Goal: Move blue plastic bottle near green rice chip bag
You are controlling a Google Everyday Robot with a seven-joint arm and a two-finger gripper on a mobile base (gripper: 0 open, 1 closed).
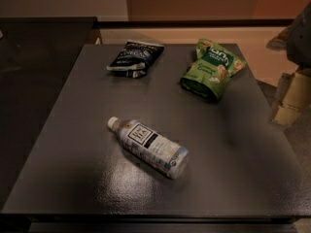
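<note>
The blue plastic bottle [148, 147] lies on its side on the dark table [233, 169], near the front middle, with its white cap pointing to the back left. The green rice chip bag [212, 68] lies at the back right of the table, well apart from the bottle. My gripper [297, 33] shows as a grey shape with pale yellow fingers at the top right edge of the camera view, off the table, beyond the green bag and far from the bottle. It holds nothing that I can see.
A dark navy-black snack bag [133, 58] lies at the back left of the table. The pale yellow fingers of my open gripper hang in the air to the right of the table. A dark counter [39, 47] adjoins the table on the left.
</note>
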